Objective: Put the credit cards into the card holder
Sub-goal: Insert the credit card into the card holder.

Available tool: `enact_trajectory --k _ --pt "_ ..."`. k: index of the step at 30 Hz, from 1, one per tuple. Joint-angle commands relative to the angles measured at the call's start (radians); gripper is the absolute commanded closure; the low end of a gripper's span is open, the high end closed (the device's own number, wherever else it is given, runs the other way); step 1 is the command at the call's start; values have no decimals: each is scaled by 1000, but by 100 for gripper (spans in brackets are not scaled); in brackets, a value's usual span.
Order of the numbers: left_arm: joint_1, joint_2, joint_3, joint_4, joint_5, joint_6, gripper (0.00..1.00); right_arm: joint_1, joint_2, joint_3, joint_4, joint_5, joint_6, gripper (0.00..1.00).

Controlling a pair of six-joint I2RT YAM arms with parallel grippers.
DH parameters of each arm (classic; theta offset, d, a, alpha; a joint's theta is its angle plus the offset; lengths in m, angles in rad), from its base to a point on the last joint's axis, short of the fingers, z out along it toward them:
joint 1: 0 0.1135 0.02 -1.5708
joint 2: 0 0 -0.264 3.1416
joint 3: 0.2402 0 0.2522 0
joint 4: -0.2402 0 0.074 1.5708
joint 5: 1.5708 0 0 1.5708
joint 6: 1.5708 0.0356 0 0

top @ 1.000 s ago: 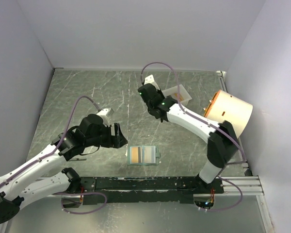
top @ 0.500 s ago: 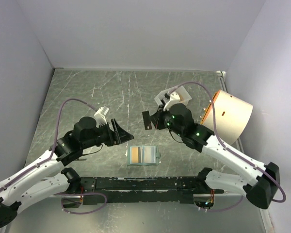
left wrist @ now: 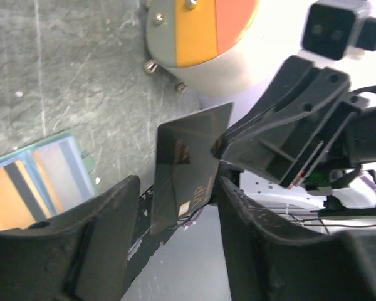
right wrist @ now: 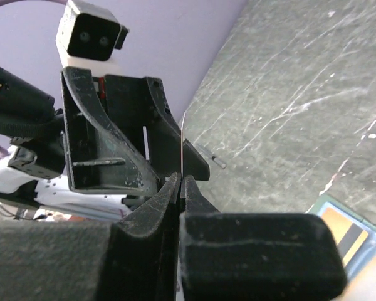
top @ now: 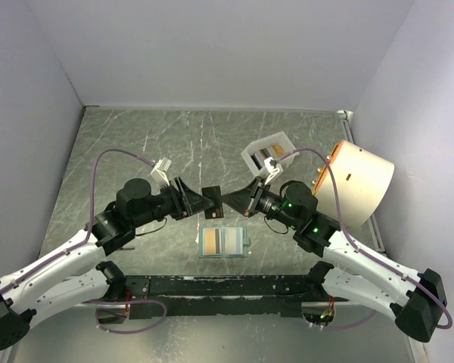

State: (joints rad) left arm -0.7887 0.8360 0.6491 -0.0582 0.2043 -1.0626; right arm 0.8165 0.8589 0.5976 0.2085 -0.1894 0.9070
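1. Currently my right gripper (right wrist: 178,188) is clamped on one edge of the dark credit card (left wrist: 191,157), held mid-air.
2. My left gripper (left wrist: 175,182) straddles its free end, jaws apart.
3. Card's light, stiff, slick: pinch the flat faces squarely, or I'd expect it to pivot.
4. Card holder (top: 247,243) lies open beneath, nothing touching it.

Soft, even light comes from overhead, bright without glare; shadows under the arms on the dark grey scratched stone-look table (top: 136,144) are faint. In the left wrist view the glossy dark rectangular plastic card (left wrist: 188,164) throws back a dull sheen, and the left end effector (left wrist: 178,188) looms soft-focused up close, as does the right end effector (right wrist: 182,182) in its own view
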Motion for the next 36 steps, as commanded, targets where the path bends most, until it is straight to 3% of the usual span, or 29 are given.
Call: enact_trajectory --k 1,3,6,7,11,17,22,27,36 --pt "5 -16 -27 170 48 -26 43 7 -10 -21 91 -65 60 100" --pt "5 -27 -40 183 44 -34 55 7 -9 -26 82 -64 58 100" --pt "6 -42 -51 176 26 -39 88 7 -9 -31 67 -64 53 100" --pt "5 -46 -55 171 19 -40 93 8 -10 -31 64 -65 53 100" --pt "6 -64 -72 163 1 -42 93 10 -3 -27 21 -56 45 100" --pt "5 -46 -50 42 -21 -8 93 9 -19 -13 -143 42 15 74" --pt "5 17 -55 2 27 19 93 8 -7 -1 -301 135 -5 64" --pt "5 104 -56 -36 61 35 93 9 72 -5 -397 170 -30 63" --pt "5 266 -98 36 153 46 93 19 247 -13 -455 207 -95 62"
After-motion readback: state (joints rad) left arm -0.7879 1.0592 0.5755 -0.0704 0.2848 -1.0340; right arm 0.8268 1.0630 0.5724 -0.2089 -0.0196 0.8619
